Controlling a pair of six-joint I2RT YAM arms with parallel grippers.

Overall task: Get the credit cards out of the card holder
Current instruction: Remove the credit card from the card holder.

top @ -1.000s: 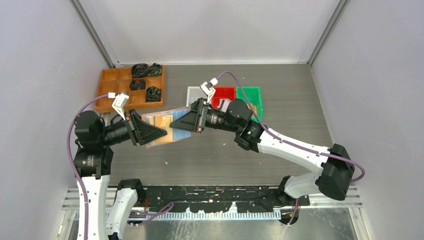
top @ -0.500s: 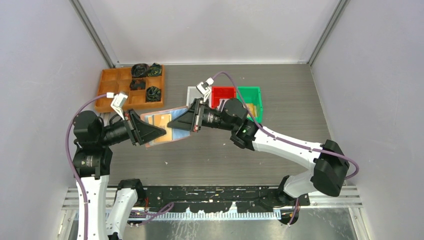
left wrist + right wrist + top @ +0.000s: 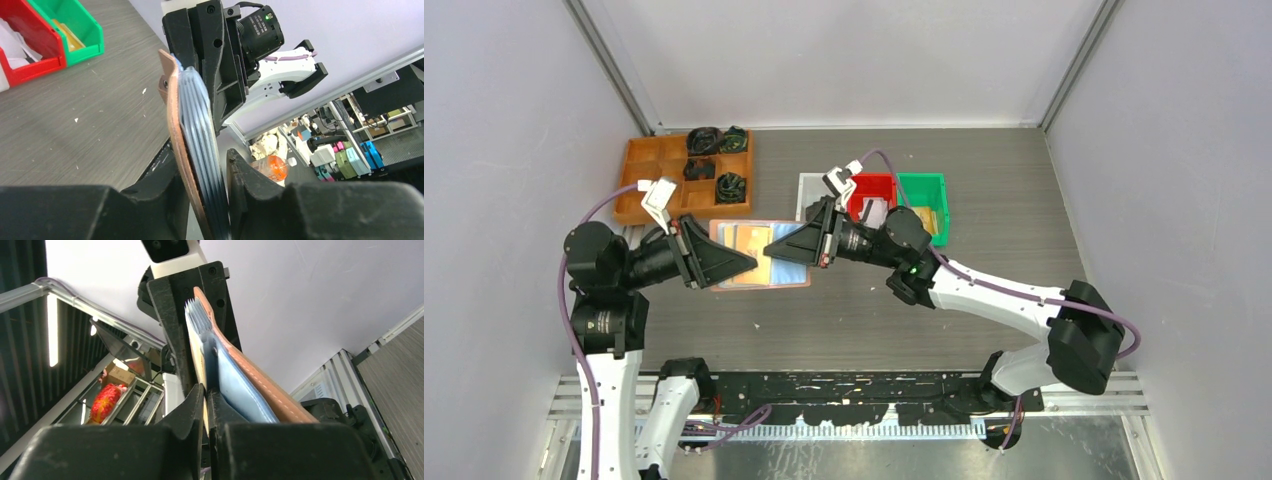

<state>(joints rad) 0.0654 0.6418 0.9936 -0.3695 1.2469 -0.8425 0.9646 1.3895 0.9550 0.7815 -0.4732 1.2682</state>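
Note:
The card holder (image 3: 759, 256), brown leather outside with blue sleeves inside, hangs above the table between both arms. My left gripper (image 3: 746, 265) is partly open around its left end. In the left wrist view the leather cover and blue sleeves (image 3: 192, 125) stand edge-on between the fingers of my left gripper (image 3: 206, 200). My right gripper (image 3: 771, 250) meets it from the right. In the right wrist view my right gripper (image 3: 205, 402) is shut on a thin cream-edged credit card (image 3: 196, 347) standing beside the blue sleeves (image 3: 235, 385) and the brown cover (image 3: 260, 380).
A wooden compartment tray (image 3: 646, 178) with black items sits at the back left. A white bin (image 3: 812, 186), a red bin (image 3: 871, 184) and a green bin (image 3: 924, 187) stand behind the right arm; a yellow card (image 3: 927, 217) lies in the green one.
The card holder has turned from a tilt to lie level and square in the top view. The right gripper has closed; the left arm rose a little.

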